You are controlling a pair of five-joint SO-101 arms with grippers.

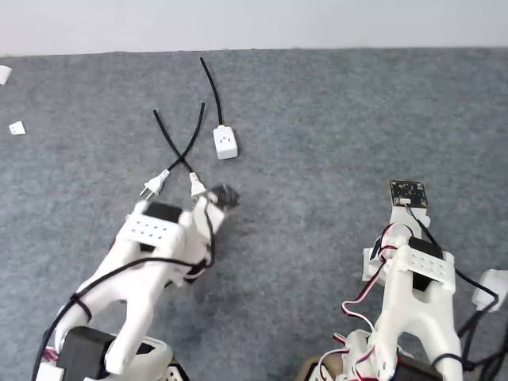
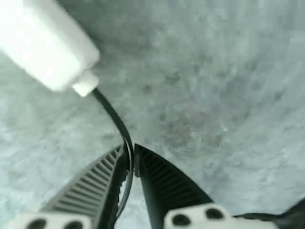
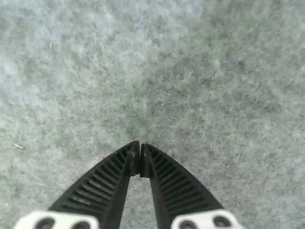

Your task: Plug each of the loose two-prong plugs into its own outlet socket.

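The left gripper [image 2: 131, 149] has its jaws clamped on the black cord [image 2: 112, 114] of a white outlet [image 2: 47, 47]. Plug 2 [image 1: 155, 187] lies just beside it, near the outlet [image 1: 225, 143] (both plugs loose). The right gripper [image 3: 139, 146] has its jaws together above the carpet [image 3: 214, 71].

The light is even and soft, and it seems to fall from above. In the high view the grey, felt-like tabletop [image 1: 333, 119] is equally bright from one side to the other. The pale wall strip [image 1: 317, 24] behind it is close to pure white. Shadows are weak: only a soft dark patch lies beside the white left arm [image 1: 127, 286]. In the left wrist view the white plastic outlet body [image 2: 45, 45] is washed out by glare. The thin black cable [image 2: 114, 119], pinched in the left claw [image 2: 132, 155], throws no clear shadow. In the right wrist view the tabletop is a little dimmer just ahead of the right claw [image 3: 139, 155].
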